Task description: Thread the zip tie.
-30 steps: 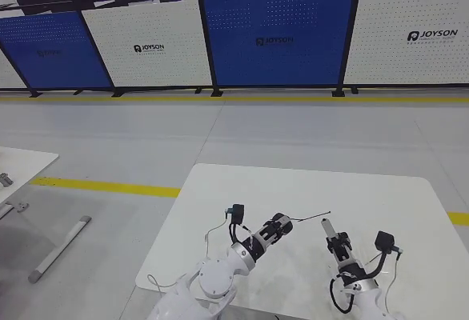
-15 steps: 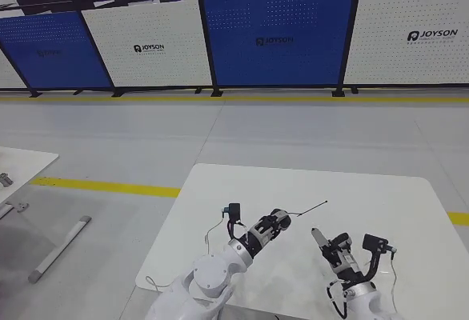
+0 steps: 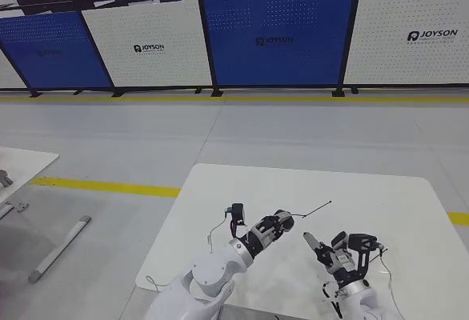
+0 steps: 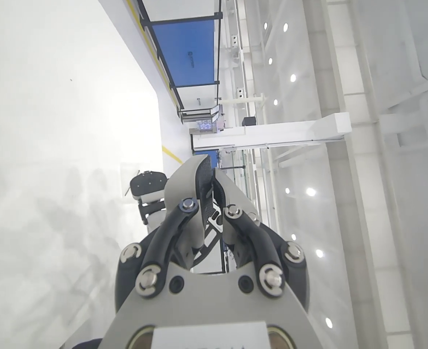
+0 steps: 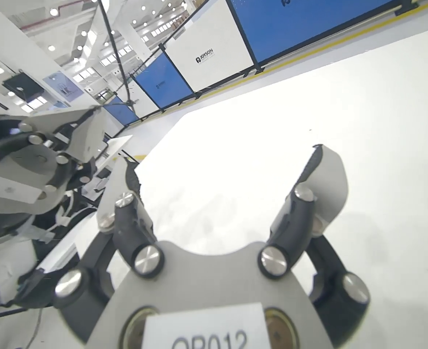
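Though thin, the black zip tie (image 3: 310,210) runs straight past a bend near the left gripper.

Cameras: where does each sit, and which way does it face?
Top view: overhead, down at the table; left gripper and right gripper show.
Left wrist view: on that wrist, along the shut left gripper.
Right wrist view: on that wrist, past the open right gripper, over the table.
Shared: top and right wrist views show the zip tie.
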Controlling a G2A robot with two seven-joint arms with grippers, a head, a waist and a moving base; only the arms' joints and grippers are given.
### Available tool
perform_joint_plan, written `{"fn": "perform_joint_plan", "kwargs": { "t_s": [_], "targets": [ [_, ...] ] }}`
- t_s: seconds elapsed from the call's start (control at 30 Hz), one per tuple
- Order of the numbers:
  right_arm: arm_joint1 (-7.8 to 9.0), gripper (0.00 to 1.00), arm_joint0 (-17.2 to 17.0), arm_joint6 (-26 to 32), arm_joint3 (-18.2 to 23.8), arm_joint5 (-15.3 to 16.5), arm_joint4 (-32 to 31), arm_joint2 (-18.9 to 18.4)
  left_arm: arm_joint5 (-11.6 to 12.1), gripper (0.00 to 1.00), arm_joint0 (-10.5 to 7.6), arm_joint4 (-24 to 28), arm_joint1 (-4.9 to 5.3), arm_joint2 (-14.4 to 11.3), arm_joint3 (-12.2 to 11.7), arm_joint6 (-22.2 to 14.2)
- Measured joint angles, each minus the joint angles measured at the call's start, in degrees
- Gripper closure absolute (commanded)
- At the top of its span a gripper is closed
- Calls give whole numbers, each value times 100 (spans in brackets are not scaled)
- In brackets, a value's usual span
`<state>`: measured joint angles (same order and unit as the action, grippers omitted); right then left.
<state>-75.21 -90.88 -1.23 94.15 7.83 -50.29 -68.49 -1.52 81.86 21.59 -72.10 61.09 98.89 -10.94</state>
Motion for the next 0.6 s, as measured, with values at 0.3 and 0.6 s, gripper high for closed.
{"fn": "perform_joint_plan", "kwargs": {
  "t_s": [0.3, 0.6],
  "targets": [
    [-5, 0, 5, -62, -34, 22, -43, 30, -40, 100, -7, 8, 4, -3, 5, -75],
    [-35, 40, 123, -9, -58, -261, -244, 184, -51, 100, -20, 3, -5, -101, 16, -120]
  ]
}}
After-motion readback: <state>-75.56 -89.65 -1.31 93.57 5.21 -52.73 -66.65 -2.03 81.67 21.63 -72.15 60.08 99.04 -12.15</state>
